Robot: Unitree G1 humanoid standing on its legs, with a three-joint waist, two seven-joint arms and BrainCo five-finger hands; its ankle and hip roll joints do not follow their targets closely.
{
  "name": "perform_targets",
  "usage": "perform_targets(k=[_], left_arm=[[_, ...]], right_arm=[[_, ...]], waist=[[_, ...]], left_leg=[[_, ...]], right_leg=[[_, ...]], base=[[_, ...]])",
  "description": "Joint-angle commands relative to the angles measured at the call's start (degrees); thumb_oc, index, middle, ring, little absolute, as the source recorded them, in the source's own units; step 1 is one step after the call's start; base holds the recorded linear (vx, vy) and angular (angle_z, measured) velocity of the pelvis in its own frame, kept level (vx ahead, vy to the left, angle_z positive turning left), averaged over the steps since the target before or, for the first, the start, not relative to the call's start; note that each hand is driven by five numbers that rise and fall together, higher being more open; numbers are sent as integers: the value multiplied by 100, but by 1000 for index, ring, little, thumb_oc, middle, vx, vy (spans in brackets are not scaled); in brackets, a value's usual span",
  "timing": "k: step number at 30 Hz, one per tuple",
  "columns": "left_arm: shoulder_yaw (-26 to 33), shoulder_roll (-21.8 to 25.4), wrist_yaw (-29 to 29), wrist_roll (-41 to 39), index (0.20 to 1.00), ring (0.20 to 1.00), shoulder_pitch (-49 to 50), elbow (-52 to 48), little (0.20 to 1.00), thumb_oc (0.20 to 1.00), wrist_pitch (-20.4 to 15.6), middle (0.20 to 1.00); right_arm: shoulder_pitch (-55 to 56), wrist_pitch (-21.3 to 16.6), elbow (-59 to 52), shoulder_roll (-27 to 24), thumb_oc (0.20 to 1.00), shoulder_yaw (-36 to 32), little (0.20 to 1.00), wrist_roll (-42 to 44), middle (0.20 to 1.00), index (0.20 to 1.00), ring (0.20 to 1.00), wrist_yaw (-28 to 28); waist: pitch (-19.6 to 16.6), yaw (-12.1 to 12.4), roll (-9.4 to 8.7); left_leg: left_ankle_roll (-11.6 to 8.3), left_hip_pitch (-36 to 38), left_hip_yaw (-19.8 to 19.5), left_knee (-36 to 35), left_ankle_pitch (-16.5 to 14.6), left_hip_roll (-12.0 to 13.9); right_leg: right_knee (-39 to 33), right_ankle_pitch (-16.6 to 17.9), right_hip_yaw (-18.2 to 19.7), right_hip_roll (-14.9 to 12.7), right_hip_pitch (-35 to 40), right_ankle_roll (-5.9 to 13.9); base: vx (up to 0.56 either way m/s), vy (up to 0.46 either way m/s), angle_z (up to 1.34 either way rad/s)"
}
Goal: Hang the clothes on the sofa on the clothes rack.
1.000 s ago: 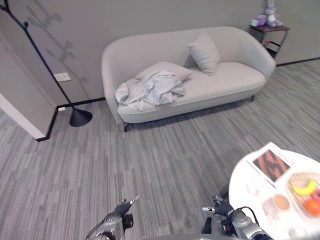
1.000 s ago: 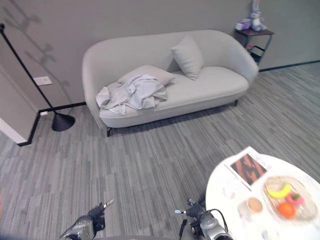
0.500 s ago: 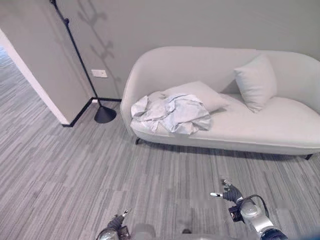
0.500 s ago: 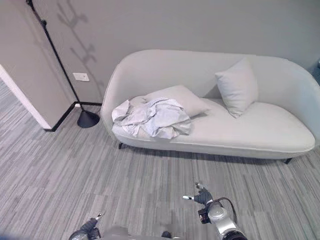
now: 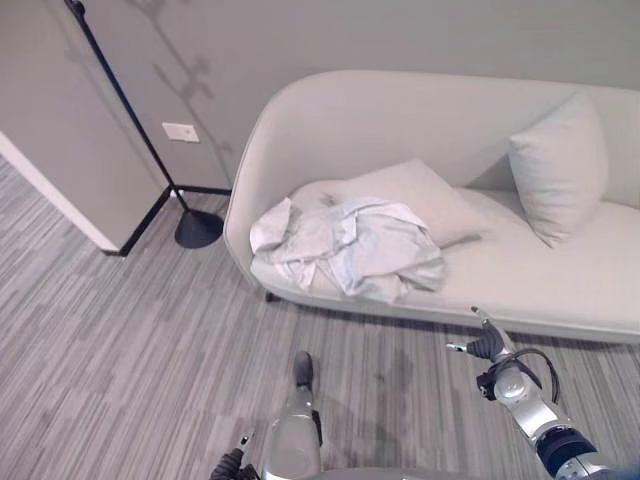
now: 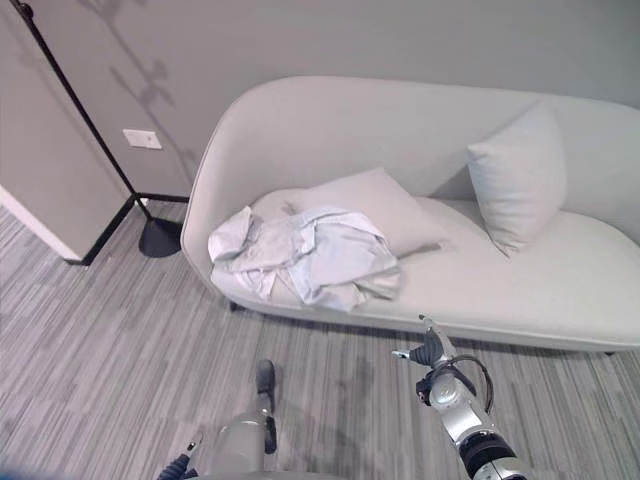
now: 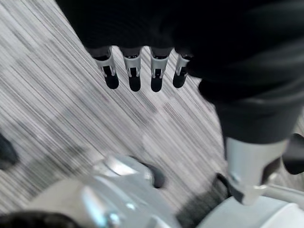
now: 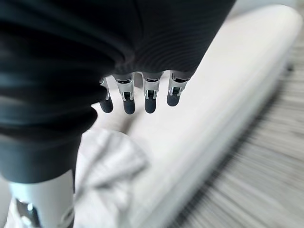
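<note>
Clothes rack stands at 10 o'clock, its base on the floor beside the sofa. Your left hand hangs at 7 o'clock, fingers straight, empty. Crumpled clothes lie at 12 on the sofa's left seat, against a cushion. Your right hand at 4 o'clock, fingers relaxed, holds nothing

The pale grey sofa carries crumpled white clothes at its end nearest the clothes rack. One cushion lies just behind the clothes; another cushion leans against the backrest.
</note>
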Motion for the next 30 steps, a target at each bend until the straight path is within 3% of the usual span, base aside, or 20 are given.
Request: perform_targets(k=[1, 3, 4, 5, 6, 8, 9, 10, 13, 16, 19, 22, 28, 30], left_arm=[[-288, 173, 187, 235, 1000, 1000, -229, 37, 1000, 1000, -137, 1000], [-373, 329, 141, 450, 1000, 1000, -335, -72, 1000, 1000, -109, 1000], [-372, 328, 140, 451, 1000, 1000, -339, -71, 1000, 1000, -108, 1000], [-435, 426, 101, 586, 1000, 1000, -418, -130, 1000, 1000, -91, 1000], [-572, 539, 97, 868, 1000, 1000, -566, -231, 1000, 1000, -95, 1000], [-686, 603, 70, 1043, 1000, 1000, -672, -396, 1000, 1000, -111, 1000], [-686, 601, 70, 1043, 1000, 1000, -673, -396, 1000, 1000, -111, 1000], [-778, 616, 0, 1114, 1000, 1000, -751, -668, 1000, 1000, -175, 1000], [-888, 560, -3, 1203, 1000, 1000, -772, -741, 1000, 1000, -220, 1000], [-870, 450, -114, 1243, 1000, 1000, -543, -820, 1000, 1000, -261, 1000], [-792, 356, -224, 1327, 1000, 1000, -208, -691, 1000, 1000, -313, 1000], [-686, 344, -214, 1344, 1000, 1000, -126, -338, 1000, 1000, -348, 1000], [-841, 421, -40, 1368, 1000, 1000, -268, -260, 1000, 1000, -482, 1000], [-1288, 470, 102, 1443, 1000, 1000, -460, -506, 1000, 1000, -599, 1000]], right_arm=[[-286, 101, -361, -194, 1000, -159, 1000, -404, 1000, 1000, 1000, -432], [-329, 163, -555, -286, 1000, -238, 1000, -673, 1000, 1000, 1000, -591], [-330, 166, -559, -287, 1000, -241, 1000, -675, 1000, 1000, 1000, -589], [-421, 213, -650, -382, 1000, -224, 1000, -914, 1000, 1000, 1000, -646], [-534, 321, -708, -548, 1000, -134, 1000, -1448, 1000, 1000, 1000, -747], [-569, 395, -738, -690, 1000, -147, 1000, -1641, 1000, 1000, 1000, -775], [-569, 395, -738, -692, 1000, -147, 1000, -1641, 1000, 1000, 1000, -775], [-549, 548, -563, -902, 1000, -172, 1000, -1997, 1000, 1000, 1000, -870], [-460, 578, -412, -918, 1000, -223, 1000, -2020, 1000, 1000, 1000, -925], [-402, 600, -79, -917, 1000, -12, 1000, -2372, 1000, 1000, 1000, -816], [-459, 544, 402, -887, 1000, 432, 1000, -2940, 1000, 1000, 1000, -681], [-617, 418, 773, -752, 1000, 703, 1000, -2884, 1000, 1000, 1000, -751], [-1399, 415, 1398, -608, 1000, 1327, 1000, -2771, 1000, 1000, 1000, -1036], [-2098, 491, 1935, -512, 1000, 1561, 1000, -2515, 1000, 1000, 1000, -1290]], waist=[[-400, 230, -128], [-389, 134, -160], [-409, 151, -156], [-355, 71, -112], [-247, -95, 27], [-76, -306, 170], [-77, -306, 174], [66, -428, 185], [136, -504, 142], [57, -459, 40], [-16, -341, 39], [-25, -261, 45], [238, -102, 120], [523, 29, 285]], left_leg=[[-663, 85, -214, 56, 222, 324], [-317, 303, -45, -75, -61, -11], [-307, 283, -28, -81, -53, -3], [-185, 428, 13, -143, -185, -147], [-5, 774, 69, -373, -321, -321], [75, 1169, 7, -671, -381, -463], [74, 1168, 7, -673, -379, -458], [-4, 1479, -100, -800, -484, -603], [-53, 1656, -243, -826, -650, -642], [-53, 1686, -317, -829, -731, -744], [-100, 1626, -318, -829, -783, -753], [-126, 1528, -377, -829, -781, -760], [-176, 1075, -534, -829, -647, -750], [-245, 639, -663, -798, -463, -737]], right_leg=[[606, 746, 3, -1482, -819, 470], [1558, 1484, 27, -1746, -1279, 451], [1557, 1501, 51, -1744, -1317, 455], [2081, 1854, 24, -1853, -1578, 432], [2809, 1975, -46, -1859, -2171, 360], [2996, 1434, -33, -1431, -2778, 213], [2992, 1437, -34, -1426, -2779, 211], [1864, 1030, -311, -1189, -2959, 218], [1025, 1088, -358, -1148, -2826, 277], [387, 1366, -244, -1143, -2570, 403], [116, 1522, -438, -1207, -2425, 489], [-13, 1543, -523, -1212, -2380, 512], [7, 1547, -579, -1222, -2658, 493], [114, 1567, -617, -1247, -3038, 468]], base=[[315, 353, 1], [235, 319, 12], [171, 269, 26], [237, 381, 20], [319, 489, 20], [216, 301, 33], [306, 93, 74], [255, 28, 82], [230, -21, 61], [145, -37, 55], [115, -33, 29], [38, -33, 10], [-90, -49, 9], [-205, -48, 16]])
